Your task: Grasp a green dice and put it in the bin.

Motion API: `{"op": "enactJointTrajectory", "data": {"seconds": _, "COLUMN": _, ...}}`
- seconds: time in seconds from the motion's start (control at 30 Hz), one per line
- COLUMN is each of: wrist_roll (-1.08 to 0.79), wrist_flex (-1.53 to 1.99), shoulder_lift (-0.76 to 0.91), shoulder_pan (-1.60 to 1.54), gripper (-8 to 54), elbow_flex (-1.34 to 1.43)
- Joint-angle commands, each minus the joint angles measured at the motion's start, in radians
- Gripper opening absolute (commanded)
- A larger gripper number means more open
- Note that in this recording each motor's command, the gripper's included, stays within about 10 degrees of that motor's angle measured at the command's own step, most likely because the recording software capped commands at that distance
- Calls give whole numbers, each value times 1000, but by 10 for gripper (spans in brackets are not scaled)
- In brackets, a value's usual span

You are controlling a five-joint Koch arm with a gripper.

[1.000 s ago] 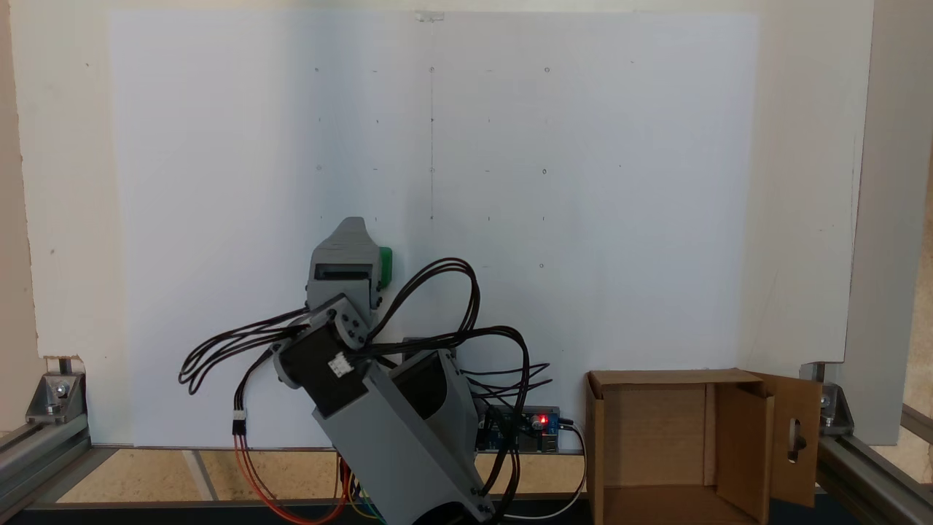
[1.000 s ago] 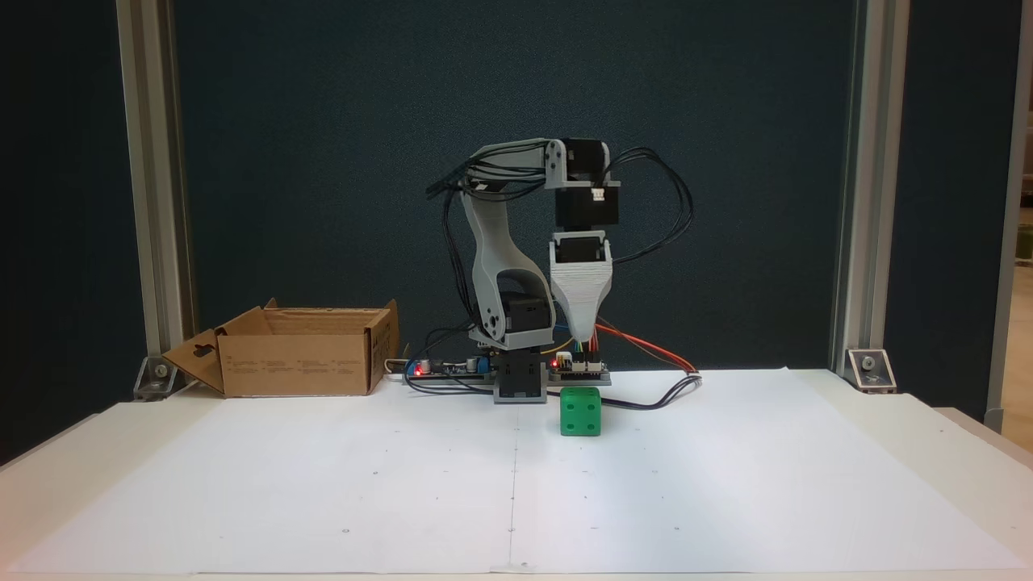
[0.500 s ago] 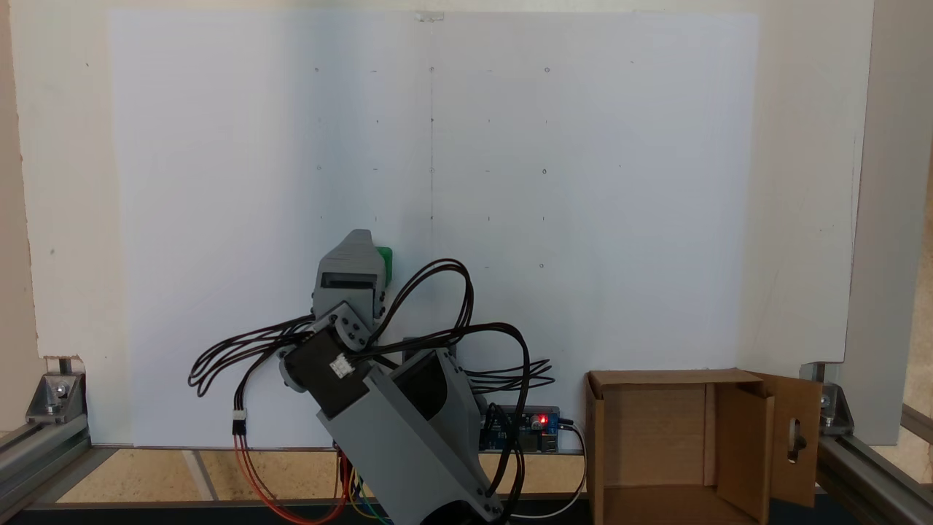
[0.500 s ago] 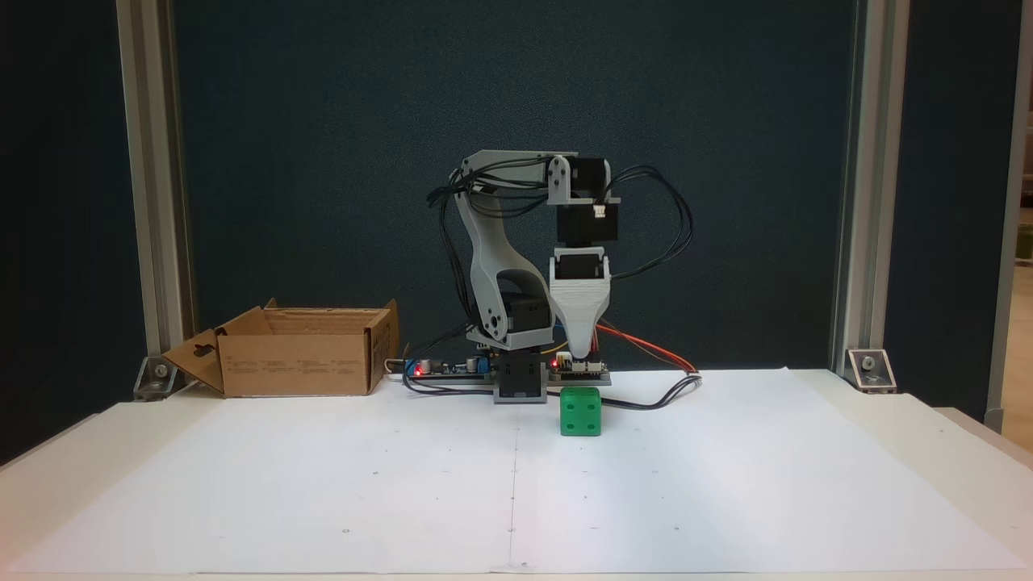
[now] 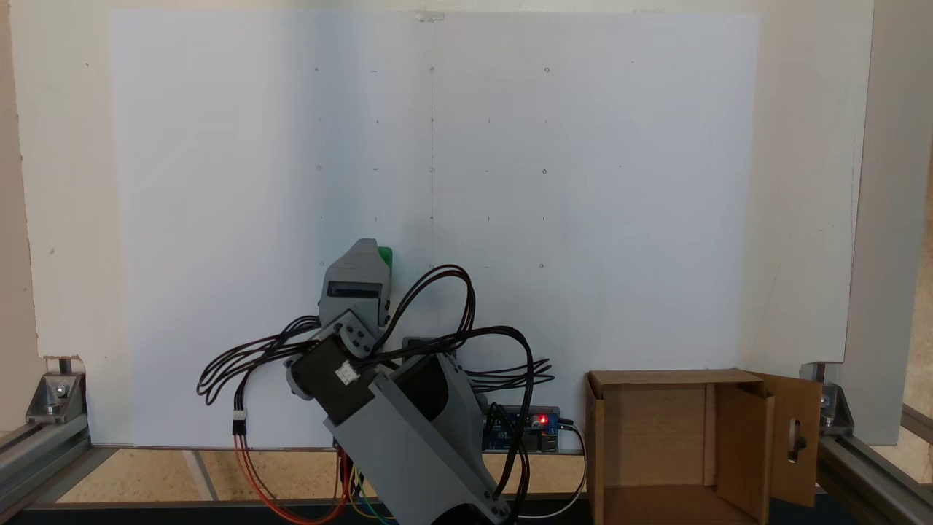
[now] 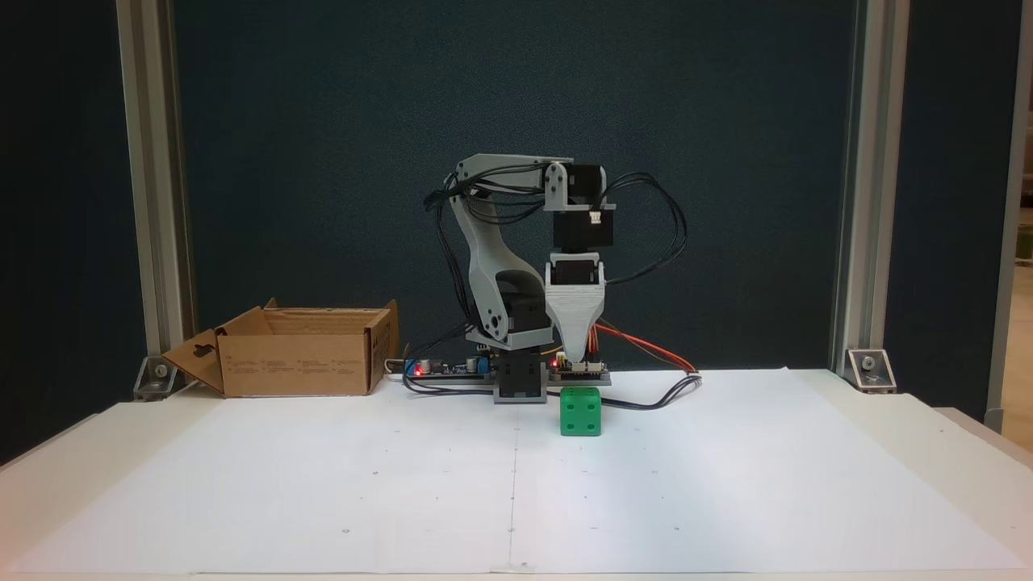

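Note:
The green dice [image 6: 581, 411] sits on the white paper just in front of the arm's base, right of the centre line in a fixed view. From above, only its edge [image 5: 384, 257] peeks out beside the grey gripper head. My gripper [image 6: 576, 355] points straight down, its tip a short way above and behind the dice, apart from it. Only one tapered finger shows, so the jaw gap is hidden. In a fixed view the gripper [image 5: 362, 251] covers most of the dice. The bin [image 6: 299, 355], an open cardboard box [image 5: 656, 430], stands beside the base.
Circuit boards with red lights [image 6: 428, 369] [image 5: 539, 421] and loose cables [image 6: 646, 395] lie around the base. Aluminium frame posts [image 6: 153, 202] stand at the table's back corners. The white paper sheet [image 6: 516, 500] stretches toward the front.
The arm has lowered and drawn slightly toward its base, bringing the gripper tip nearer the top of the dice. The dice and the bin have not moved.

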Motion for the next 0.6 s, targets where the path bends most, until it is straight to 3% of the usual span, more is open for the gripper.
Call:
{"op": "enactJointTrajectory", "data": {"seconds": 0.0, "wrist_roll": 80, "wrist_flex": -28, "shoulder_lift": -14, "shoulder_pan": -14, "gripper": 437, "elbow_flex": -21}}
{"op": "enactJointTrajectory", "data": {"seconds": 0.57, "wrist_roll": 97, "wrist_flex": -144, "shoulder_lift": -106, "shoulder_pan": -18, "gripper": 432, "elbow_flex": 54}}
